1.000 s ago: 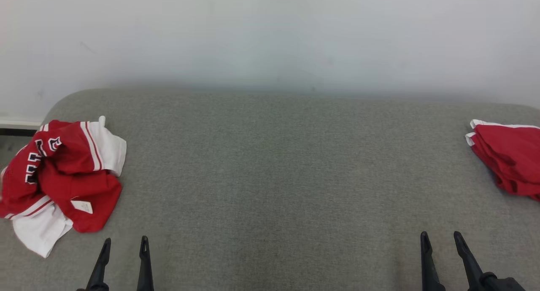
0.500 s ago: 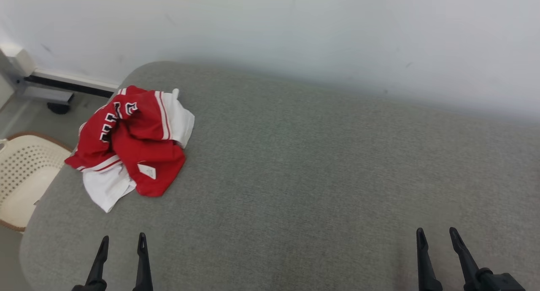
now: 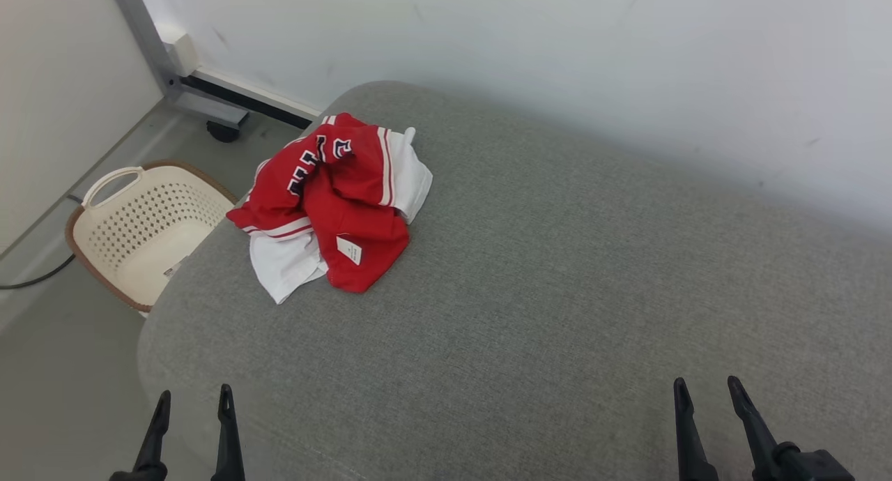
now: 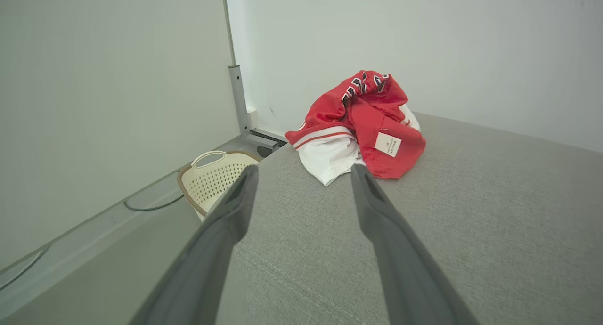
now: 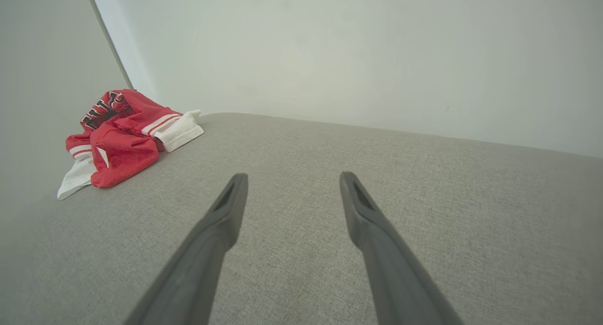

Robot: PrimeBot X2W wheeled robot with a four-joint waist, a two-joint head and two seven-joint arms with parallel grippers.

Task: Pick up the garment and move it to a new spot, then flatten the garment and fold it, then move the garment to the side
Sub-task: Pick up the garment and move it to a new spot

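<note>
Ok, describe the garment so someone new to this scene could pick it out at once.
Start at the wide grey padded surface against the white wall and go to its far left corner, beside the cream perforated basket on the floor. The garment lies crumpled there: bright red, with white striped trim and dark lettering.

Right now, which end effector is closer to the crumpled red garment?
The left end effector; the garment lies on its side, while the right end effector sits farther across.

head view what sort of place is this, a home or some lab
Probably an indoor laundry-folding test room: a crumpled red and white garment lies on a grey fabric-covered surface against a bare white wall, with a cream laundry basket on the floor beside it.
</note>
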